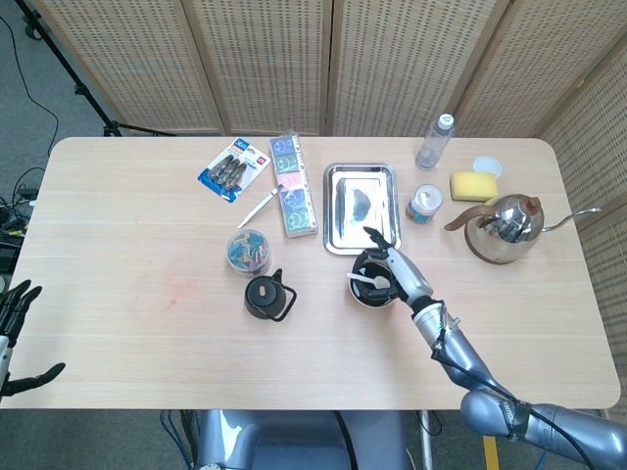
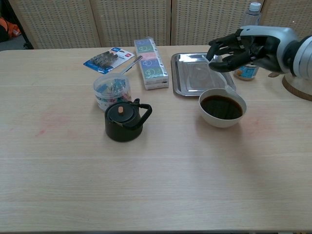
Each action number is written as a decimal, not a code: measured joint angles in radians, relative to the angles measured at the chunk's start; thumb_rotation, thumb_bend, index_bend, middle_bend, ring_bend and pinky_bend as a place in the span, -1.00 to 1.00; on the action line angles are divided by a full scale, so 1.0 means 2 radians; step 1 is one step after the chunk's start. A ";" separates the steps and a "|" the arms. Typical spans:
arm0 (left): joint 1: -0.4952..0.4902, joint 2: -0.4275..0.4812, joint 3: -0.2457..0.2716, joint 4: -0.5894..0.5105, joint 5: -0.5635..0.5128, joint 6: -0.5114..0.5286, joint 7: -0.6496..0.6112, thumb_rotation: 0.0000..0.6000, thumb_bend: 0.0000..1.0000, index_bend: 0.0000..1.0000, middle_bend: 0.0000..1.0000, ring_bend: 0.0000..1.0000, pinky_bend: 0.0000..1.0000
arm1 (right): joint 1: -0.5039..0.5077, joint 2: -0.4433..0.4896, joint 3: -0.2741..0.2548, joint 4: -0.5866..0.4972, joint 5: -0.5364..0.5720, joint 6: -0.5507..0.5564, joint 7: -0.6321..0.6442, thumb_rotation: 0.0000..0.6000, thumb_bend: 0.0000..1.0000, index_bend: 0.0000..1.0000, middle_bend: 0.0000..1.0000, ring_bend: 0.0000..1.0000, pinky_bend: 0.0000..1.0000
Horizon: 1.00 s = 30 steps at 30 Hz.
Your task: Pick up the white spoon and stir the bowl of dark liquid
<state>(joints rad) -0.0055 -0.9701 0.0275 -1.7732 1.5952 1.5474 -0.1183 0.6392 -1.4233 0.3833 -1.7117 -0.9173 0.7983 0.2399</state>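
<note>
One right hand (image 2: 241, 48) holding white spoon (image 1: 369, 281), over bowl (image 2: 222, 117)

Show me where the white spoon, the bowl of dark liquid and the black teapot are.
white spoon (image 1: 370, 282), head view, on its pale bowl end over the liquid.
bowl of dark liquid (image 2: 222, 120), chest view, on its white front wall.
black teapot (image 2: 123, 127), chest view, on its round body.

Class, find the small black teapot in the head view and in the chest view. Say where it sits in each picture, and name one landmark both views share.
Head view: the black teapot sits left of centre, left of the bowl of dark liquid.
Chest view: the teapot sits left of centre, again left of the bowl.
Shared landmark: the steel tray behind the bowl.
</note>
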 measured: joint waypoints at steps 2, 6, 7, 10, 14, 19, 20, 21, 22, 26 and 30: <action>-0.001 0.000 -0.001 0.000 -0.003 -0.001 0.000 1.00 -1.00 -1.00 -1.00 -1.00 -1.00 | 0.004 -0.008 0.001 0.014 0.001 -0.004 0.007 1.00 -0.09 0.15 -1.00 -1.00 -1.00; -0.002 0.000 -0.002 -0.001 -0.005 -0.004 0.002 1.00 -1.00 -1.00 -1.00 -1.00 -1.00 | 0.012 -0.024 0.002 0.037 0.000 -0.010 0.021 1.00 -0.09 0.15 -1.00 -1.00 -1.00; -0.002 0.000 -0.002 -0.001 -0.005 -0.003 0.002 1.00 -1.00 -1.00 -1.00 -1.00 -1.00 | 0.013 -0.026 0.002 0.040 -0.001 -0.011 0.022 1.00 -0.09 0.15 -1.00 -1.00 -1.00; -0.001 0.000 -0.002 -0.002 -0.006 -0.003 0.001 1.00 -1.00 -1.00 -1.00 -1.00 -1.00 | 0.017 -0.034 -0.001 0.049 -0.002 -0.012 0.024 1.00 -0.09 0.15 -1.00 -1.00 -1.00; -0.002 0.001 -0.003 -0.001 -0.007 -0.004 0.000 1.00 -1.00 -1.00 -1.00 -1.00 -1.00 | 0.018 -0.043 -0.007 0.062 -0.004 -0.010 0.024 1.00 -0.09 0.15 -1.00 -1.00 -1.00; -0.002 0.001 -0.004 0.000 -0.008 -0.003 -0.003 1.00 -1.00 -1.00 -1.00 -1.00 -1.00 | 0.019 -0.058 -0.013 0.086 -0.008 -0.011 0.033 1.00 -0.09 0.15 -1.00 -1.00 -1.00; -0.002 0.001 -0.004 0.000 -0.009 -0.004 -0.003 1.00 -1.00 -1.00 -1.00 -1.00 -1.00 | 0.019 -0.060 -0.014 0.091 -0.010 -0.012 0.036 1.00 -0.09 0.15 -1.00 -1.00 -1.00; -0.002 0.001 -0.004 0.000 -0.009 -0.005 -0.002 1.00 -1.00 -1.00 -1.00 -1.00 -1.00 | 0.019 -0.064 -0.016 0.096 -0.012 -0.014 0.039 1.00 -0.09 0.15 -1.00 -1.00 -1.00; -0.002 0.001 -0.004 0.000 -0.009 -0.005 -0.002 1.00 -1.00 -1.00 -1.00 -1.00 -1.00 | 0.019 -0.066 -0.017 0.100 -0.014 -0.015 0.042 1.00 -0.09 0.15 -1.00 -1.00 -1.00; -0.003 0.000 -0.003 -0.001 -0.010 -0.008 0.002 1.00 -1.00 -1.00 -1.00 -1.00 -1.00 | 0.019 -0.075 -0.021 0.113 -0.022 -0.019 0.049 1.00 -0.07 0.15 -1.00 -1.00 -1.00; -0.003 0.000 -0.004 -0.002 -0.012 -0.008 0.002 1.00 -1.00 -1.00 -1.00 -1.00 -1.00 | 0.021 -0.081 -0.023 0.129 -0.027 -0.025 0.055 1.00 -0.07 0.15 -1.00 -1.00 -1.00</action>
<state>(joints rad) -0.0123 -0.9707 0.0195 -1.7776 1.5712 1.5312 -0.1136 0.6812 -1.5862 0.3367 -1.4529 -0.9709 0.7492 0.3500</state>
